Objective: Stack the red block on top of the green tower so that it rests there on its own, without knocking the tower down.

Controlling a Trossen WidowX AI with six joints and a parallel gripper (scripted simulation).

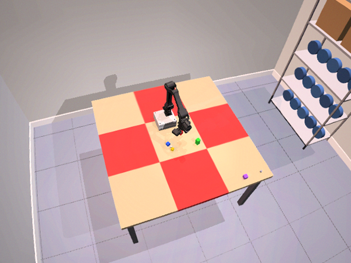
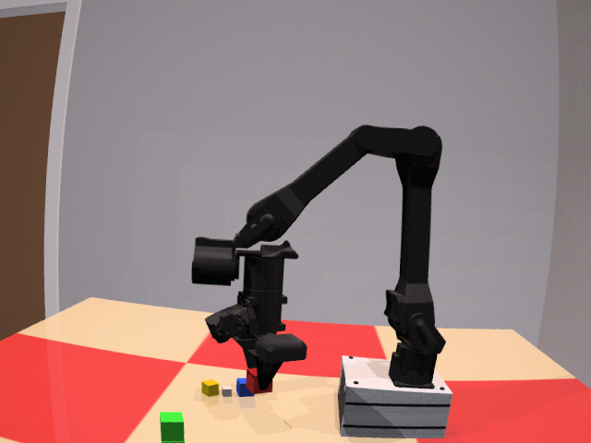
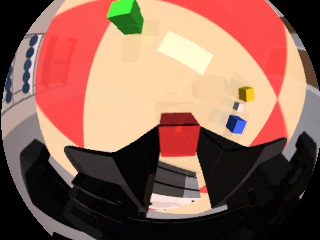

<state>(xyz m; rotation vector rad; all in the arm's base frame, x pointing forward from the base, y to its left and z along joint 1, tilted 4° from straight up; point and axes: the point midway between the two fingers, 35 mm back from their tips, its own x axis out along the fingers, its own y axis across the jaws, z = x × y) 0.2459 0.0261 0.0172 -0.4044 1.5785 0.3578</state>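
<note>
The red block (image 1: 181, 132) (image 2: 252, 382) (image 3: 179, 141) is held between the fingertips, a little above the table. My gripper (image 2: 261, 382) (image 3: 176, 128) points down and is shut on the red block; a finger partly hides the block in the exterior view. The green tower (image 1: 198, 141) (image 2: 172, 427) (image 3: 126, 18) stands upright on the tan middle square, apart from the gripper. In the wrist view it shows a seam between two stacked green blocks and lies ahead and to the left. Its foot is cut off in the exterior view.
A blue block (image 1: 168, 143) (image 2: 242, 388) (image 3: 236, 124), a small white cube (image 2: 226, 391) (image 3: 241, 107) and a yellow block (image 1: 172, 149) (image 2: 210, 388) (image 3: 246, 94) lie close together, right of the gripper in the wrist view. A purple block (image 1: 245, 176) lies near a table corner.
</note>
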